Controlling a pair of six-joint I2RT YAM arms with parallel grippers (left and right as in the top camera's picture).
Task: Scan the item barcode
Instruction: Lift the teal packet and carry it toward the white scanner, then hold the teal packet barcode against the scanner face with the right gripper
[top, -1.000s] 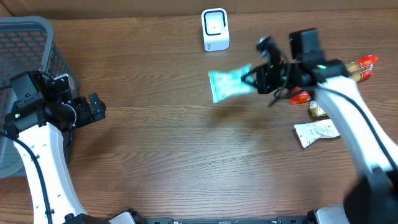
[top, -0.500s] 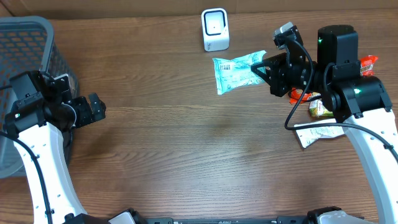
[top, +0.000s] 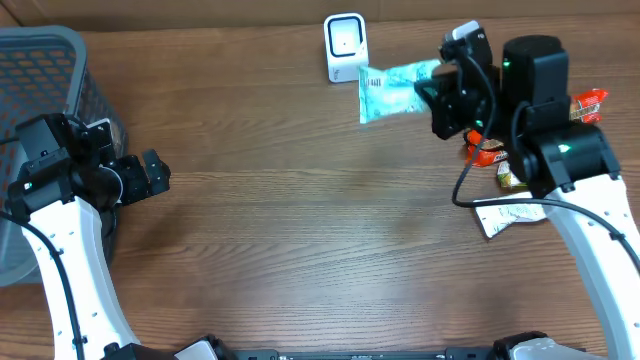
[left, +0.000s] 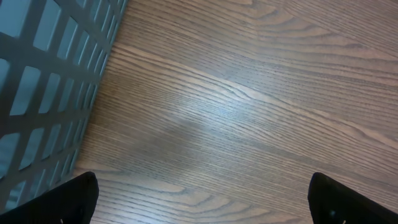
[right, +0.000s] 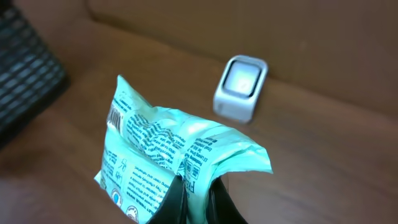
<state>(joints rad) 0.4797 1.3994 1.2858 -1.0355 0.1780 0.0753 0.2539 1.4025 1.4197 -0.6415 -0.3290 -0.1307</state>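
Note:
A pale green packet (top: 392, 87) printed with black text hangs above the table just right of the white scanner (top: 346, 47) at the back. My right gripper (top: 437, 95) is shut on its right end. In the right wrist view the packet (right: 161, 149) fills the lower middle, pinched between the dark fingers (right: 177, 202), with the white scanner (right: 241, 88) behind it and a barcode at the packet's upper left. My left gripper (top: 152, 176) is open at the left by the basket, its fingertips (left: 71, 200) wide apart over bare wood.
A dark mesh basket (top: 40, 70) stands at the far left. At the right lie a white packet (top: 510, 213), red-and-orange wrappers (top: 585, 106) and a small yellow-green item (top: 512, 178). The tabletop (top: 300, 220) is brown wood.
My right gripper has carried the green packet up and back, from mid-table toward the scanner, and turned it. The left arm has stayed still.

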